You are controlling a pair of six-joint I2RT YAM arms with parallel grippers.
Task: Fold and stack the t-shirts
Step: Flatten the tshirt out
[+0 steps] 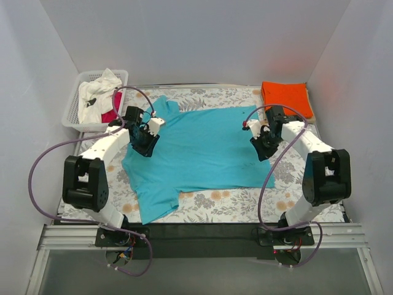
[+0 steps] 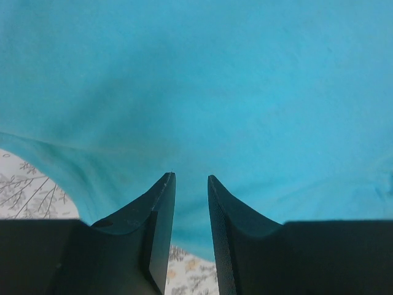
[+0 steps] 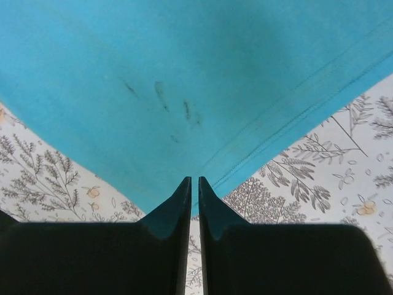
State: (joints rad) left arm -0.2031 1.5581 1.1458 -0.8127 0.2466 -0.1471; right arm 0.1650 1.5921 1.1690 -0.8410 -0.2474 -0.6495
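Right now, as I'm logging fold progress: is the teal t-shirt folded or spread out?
Spread out: the teal t-shirt lies flat on the floral tablecloth, both sleeves extended, no fold visible.

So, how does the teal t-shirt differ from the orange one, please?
The teal t-shirt lies spread open mid-table; the orange t-shirt is folded into a compact square at the far right corner. The right gripper hovers above the teal one's corner; the orange one is ungripped. Both are plain-coloured, on the floral tablecloth.
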